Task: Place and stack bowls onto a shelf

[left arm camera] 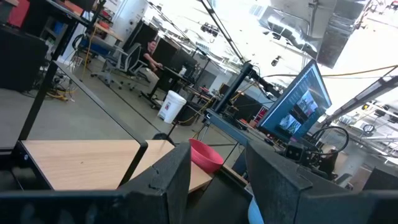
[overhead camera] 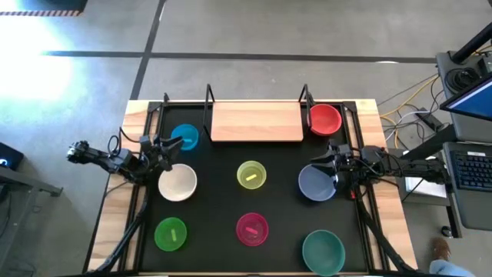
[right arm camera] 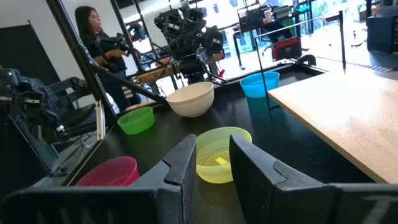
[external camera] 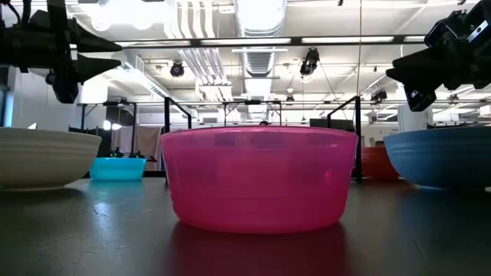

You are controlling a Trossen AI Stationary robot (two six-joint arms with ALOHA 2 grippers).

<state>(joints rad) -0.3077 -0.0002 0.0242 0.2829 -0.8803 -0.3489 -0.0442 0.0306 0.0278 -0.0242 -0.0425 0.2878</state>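
The wooden shelf [overhead camera: 256, 121] stands at the mat's far side with nothing on it. On the black mat rest the red bowl [overhead camera: 325, 118], blue bowl [overhead camera: 185, 137], white bowl [overhead camera: 177, 182], yellow bowl [overhead camera: 251, 175], grey-blue bowl [overhead camera: 317, 183], green bowl [overhead camera: 171, 234], magenta bowl [overhead camera: 252, 228] and teal bowl [overhead camera: 323, 251]. My left gripper [overhead camera: 171, 148] is open and empty, raised over the white bowl's far rim. My right gripper [overhead camera: 324, 163] is open and empty, raised over the grey-blue bowl's far rim. In the low view both grippers hang above the bowls [external camera: 92, 57] [external camera: 406, 80].
Thin black uprights [overhead camera: 208, 94] stand at the shelf's ends, and a black frame runs round the mat [overhead camera: 361, 223]. A person [right arm camera: 93, 37] is in the room beyond the table's left side. A desk with a monitor and keyboard [overhead camera: 469, 165] stands to the right.
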